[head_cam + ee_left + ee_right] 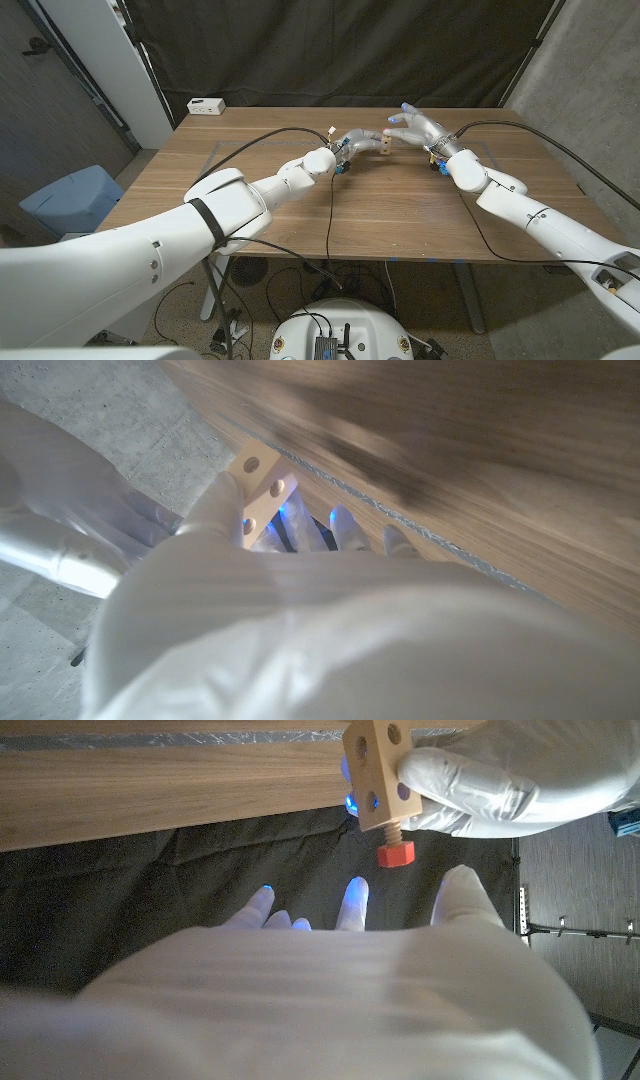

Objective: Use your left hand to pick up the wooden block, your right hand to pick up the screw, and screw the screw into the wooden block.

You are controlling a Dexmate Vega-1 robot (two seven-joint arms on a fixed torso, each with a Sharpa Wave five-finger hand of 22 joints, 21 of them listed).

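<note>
Fingers (450, 795) of left hand clamp wooden block (378, 770); red screw (396, 854) seated; right fingers (352, 905) apart.

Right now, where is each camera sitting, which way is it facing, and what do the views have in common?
Head view: on the robot's head, looking down over the table; both arms, left hand and right hand meet at the far side.
Left wrist view: behind the left hand, facing the wooden block it holds.
Right wrist view: behind the right hand, facing the block and red screw.
Shared: all three show the block.
</note>
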